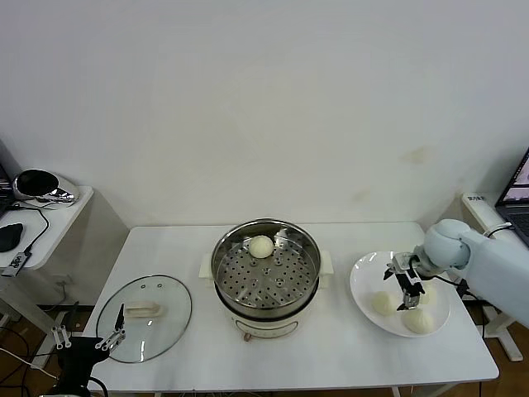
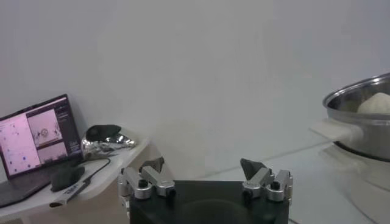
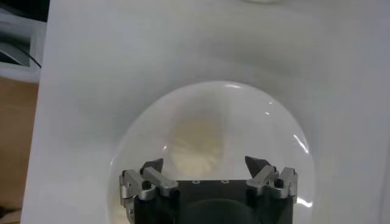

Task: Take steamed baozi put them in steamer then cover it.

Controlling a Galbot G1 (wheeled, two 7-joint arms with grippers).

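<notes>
The steamer (image 1: 221,263) stands mid-table, and one baozi (image 1: 261,246) lies at the far side of its perforated tray. Two more baozi (image 1: 384,303) (image 1: 419,319) rest on a white plate (image 1: 360,281) at the right, with a third (image 1: 428,291) partly hidden behind my right gripper (image 1: 402,291). That gripper hangs open just above the plate. In the right wrist view a baozi (image 3: 198,143) lies ahead of the open right gripper (image 3: 207,164), untouched. The glass cover (image 1: 145,318) lies flat on the table's left. My left gripper (image 1: 89,327) waits open at the front left, holding nothing.
A side table (image 1: 50,219) at the far left carries a mouse and a shiny object. The left wrist view shows a laptop (image 2: 36,134) there and the steamer (image 2: 359,119) off to the side. Another laptop's edge (image 1: 517,194) shows at the far right.
</notes>
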